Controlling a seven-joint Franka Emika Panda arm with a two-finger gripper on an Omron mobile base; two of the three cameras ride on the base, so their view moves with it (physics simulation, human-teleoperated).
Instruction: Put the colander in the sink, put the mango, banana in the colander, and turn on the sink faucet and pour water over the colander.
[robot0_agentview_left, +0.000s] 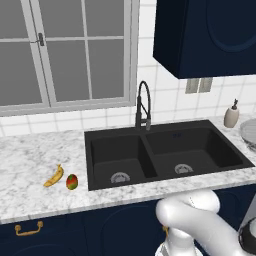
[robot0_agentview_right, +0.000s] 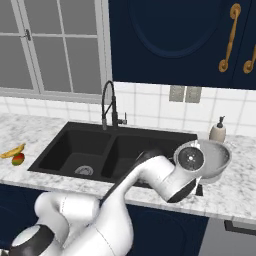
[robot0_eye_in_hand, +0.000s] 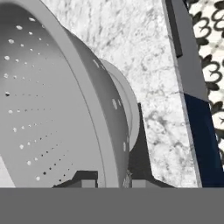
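Gripper (robot0_eye_in_hand: 113, 178) pinched narrow on the colander (robot0_eye_in_hand: 65, 109) rim, bowl at the hand, over the counter (robot0_eye_in_hand: 148, 65) just right of the sink (robot0_agentview_right: 115, 150). Nothing delivered yet: mango (robot0_agentview_left: 72, 181) and banana (robot0_agentview_left: 54, 176) lie far left of the hand, sink faucet (robot0_agentview_left: 143, 102) untouched.

Both sink (robot0_agentview_left: 165, 150) basins open from above, w/ faucet (robot0_agentview_left: 143, 107) arching over rear divider, soap bottle (robot0_agentview_right: 217, 132) just behind colander (robot0_agentview_right: 216, 159) at right, and wall cabinet (robot0_agentview_left: 205, 35) capping headroom over right basin.
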